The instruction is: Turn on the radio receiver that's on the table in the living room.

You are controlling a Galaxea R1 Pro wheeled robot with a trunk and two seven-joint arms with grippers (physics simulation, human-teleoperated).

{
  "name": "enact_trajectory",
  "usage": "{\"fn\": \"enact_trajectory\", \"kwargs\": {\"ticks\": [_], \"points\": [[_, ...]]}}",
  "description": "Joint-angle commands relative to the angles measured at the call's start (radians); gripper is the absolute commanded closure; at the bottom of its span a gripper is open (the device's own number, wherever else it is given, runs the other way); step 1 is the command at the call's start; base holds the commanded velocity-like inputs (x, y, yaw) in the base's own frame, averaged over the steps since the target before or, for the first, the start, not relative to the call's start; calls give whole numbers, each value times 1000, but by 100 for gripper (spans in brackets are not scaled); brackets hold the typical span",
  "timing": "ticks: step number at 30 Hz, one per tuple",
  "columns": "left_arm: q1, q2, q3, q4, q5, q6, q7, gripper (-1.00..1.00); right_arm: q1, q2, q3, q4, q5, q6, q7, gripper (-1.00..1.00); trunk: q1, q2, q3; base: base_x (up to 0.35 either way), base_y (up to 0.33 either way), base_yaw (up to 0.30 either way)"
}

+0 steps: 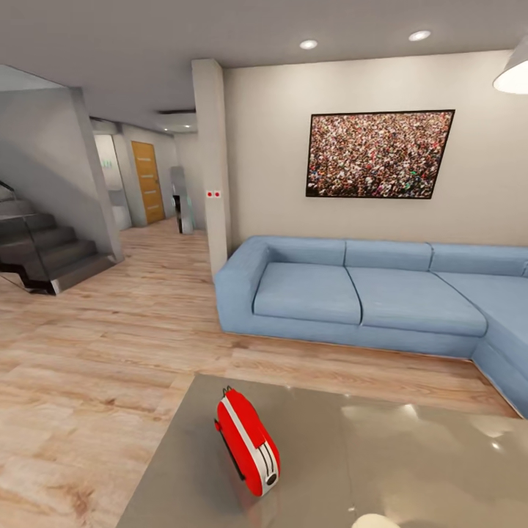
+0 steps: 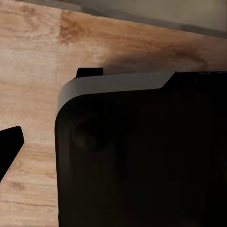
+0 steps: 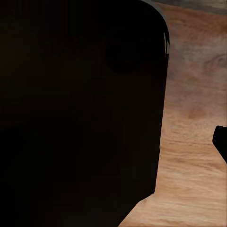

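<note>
Radio (image 1: 248, 442) lower centre on table (image 1: 411, 469), sofa (image 1: 381, 293) beyond; my pincers' state I cannot tell; I'd roll closer, then press its white dial end.

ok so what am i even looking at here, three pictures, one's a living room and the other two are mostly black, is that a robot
Yes. It is a simulated wheeled robot with two arms, steered by a person, and these are rendered images from its three cameras.

The big picture comes from the camera on its head. It looks across a glossy grey table at a blue sectional sofa, with a crowd picture on the wall and stairs off to the side. The only thing on the table is a small red radio receiver with white stripes, which the robot is meant to switch on.

The other two pictures come from cameras near each gripper. Both look down at the wood plank floor, past a large dark body close to the lens, probably part of the robot itself. Nothing appears to be held, though I can't tell whether the grippers are open.
</note>
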Motion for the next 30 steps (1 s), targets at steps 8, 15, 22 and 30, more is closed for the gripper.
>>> {"fn": "enact_trajectory", "kwargs": {"ticks": [8, 15, 22, 30], "points": [[0, 0, 4, 0, 3, -1, 1, -100, 0, 0, 0, 0, 0, 0, 0, -100, 0, 0, 0, 10, 7, 0], [0, 0, 7, 0, 3, -1, 1, -100, 0, 0, -1, 0, 0, 1, 0, -100, 0, 0, 0, 0, 0, 0], [0, 0, 8, 0, 3, -1, 0, -100, 0, 0, 0, 0, 1, 1, 1, -100, 0, 0, 0, 0, 0, 0], [0, 0, 10, -1, 4, -1, 1, -100, 0, -1, 0, 0, 0, 1, 0, -100, 0, 0, 0, 0, 0, 0]]}}
